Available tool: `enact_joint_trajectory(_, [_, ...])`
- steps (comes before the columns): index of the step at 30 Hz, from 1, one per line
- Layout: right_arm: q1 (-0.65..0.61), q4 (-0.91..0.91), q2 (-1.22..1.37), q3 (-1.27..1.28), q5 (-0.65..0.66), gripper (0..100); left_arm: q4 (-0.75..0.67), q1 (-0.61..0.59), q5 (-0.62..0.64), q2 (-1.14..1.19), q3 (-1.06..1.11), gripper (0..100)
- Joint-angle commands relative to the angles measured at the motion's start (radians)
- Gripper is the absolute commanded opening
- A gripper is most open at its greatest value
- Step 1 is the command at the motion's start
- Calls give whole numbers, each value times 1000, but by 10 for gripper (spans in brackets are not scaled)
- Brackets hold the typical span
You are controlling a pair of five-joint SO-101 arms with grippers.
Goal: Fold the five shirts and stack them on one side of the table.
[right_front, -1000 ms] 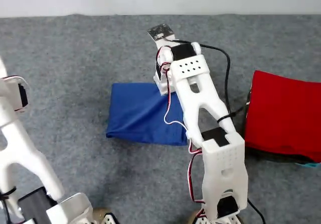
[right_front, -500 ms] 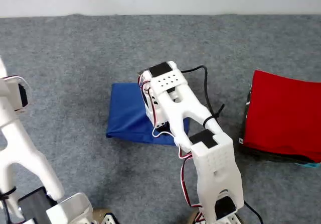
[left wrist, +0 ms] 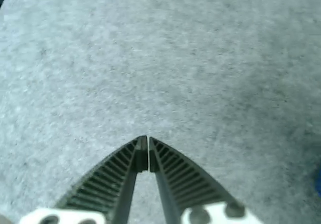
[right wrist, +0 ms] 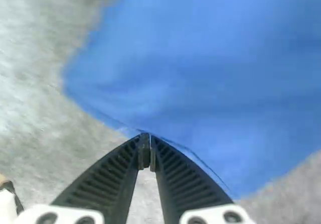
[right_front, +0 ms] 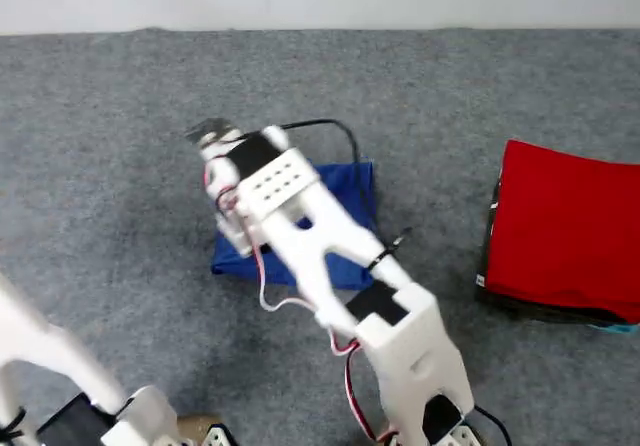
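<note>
Nearest, at the left, the left gripper hangs over bare grey table, jaws closed on nothing. Farther in, the right gripper — jaws shut, empty — points at the left edge of the folded blue shirt, mid-table, longer left to right; its arm hides the shirt's middle. Red stack lies right, lower layers barely showing.

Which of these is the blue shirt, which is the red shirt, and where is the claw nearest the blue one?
blue shirt (right wrist: 215,83): right wrist view, middle of the flat cloth.
red shirt (right_front: 565,226): high view, middle of its top face.
right claw (right wrist: 144,144): right wrist view, between its closed fingertips.
</note>
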Motion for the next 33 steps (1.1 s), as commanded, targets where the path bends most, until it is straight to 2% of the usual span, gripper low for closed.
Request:
enact_joint_trajectory(1, [-61, -71, 27, -46, -8, 10, 17, -41, -11, -37, -2, 13])
enact_joint_trajectory(9, [-117, -160, 225, -68, 0, 10, 17, -87, -55, -38, -2, 13])
enact_joint_trajectory(16, [-94, 70, 145, -351, -6, 10, 17, -106, -61, -38, -2, 13])
enact_joint_trajectory(19, [-59, 99, 91, -399, -5, 10, 17, -106, -61, -38, -2, 13])
enact_joint_trajectory(27, [65, 97, -163, -138, -8, 15, 15, -106, -83, -34, -2, 13])
enact_joint_trajectory(30, [90, 97, -277, -2, -86, 25, 15, -106, -133, -37, -2, 13])
enact_joint_trajectory(33, [122, 96, -384, 149, -181, 101, 14, -106, -144, -40, -4, 13])
